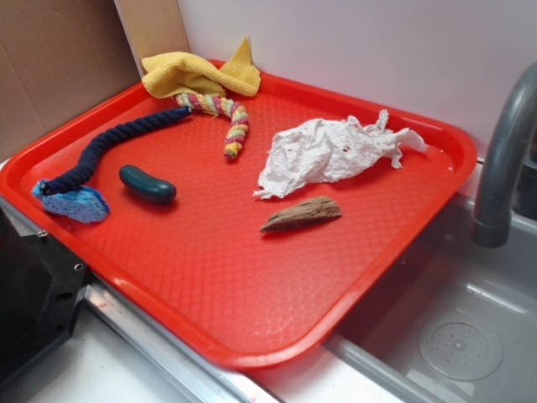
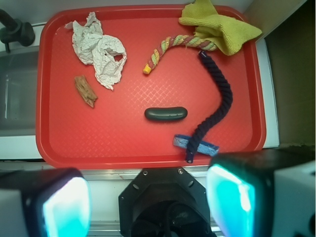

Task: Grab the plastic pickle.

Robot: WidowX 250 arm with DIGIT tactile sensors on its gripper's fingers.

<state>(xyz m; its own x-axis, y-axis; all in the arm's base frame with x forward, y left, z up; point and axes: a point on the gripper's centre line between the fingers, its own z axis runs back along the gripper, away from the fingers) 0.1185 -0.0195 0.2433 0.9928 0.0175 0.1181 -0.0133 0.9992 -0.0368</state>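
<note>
Claw (image 2: pixel 148 197) fingers fill the bottom of the wrist view, one glowing teal pad at the lower left and one at the lower right, spread wide apart with nothing between them, so it is open and holding nothing. It hangs high, off the near edge of the red tray (image 2: pixel 59 148), and does not show in the exterior view at all. The pickle (image 2: pixel 166 114) lies flat on the tray floor, a little below the middle of the wrist frame, its long side running left to right, clear of everything around it; the dark blue rope (image 2: pixel 217 106) curves down to its right, close but apart. To grab it well, I would move forward until the pickle sits midway between the pads, turn the wrist so the fingers close across its narrow width, and lower almost to the tray, since its glossy rounded skin looks likely to slip from a shallow pinch. Keeping away from the rope avoids catching it too. Fingertips are cut off by the bottom edge and blurred, so their exact gap is unclear. One rope end is in view just below the yellow cloth (image 2: pixel 222 27), and the other crosses a blue scrap (image 2: pixel 182 142) I cannot identify.
</note>
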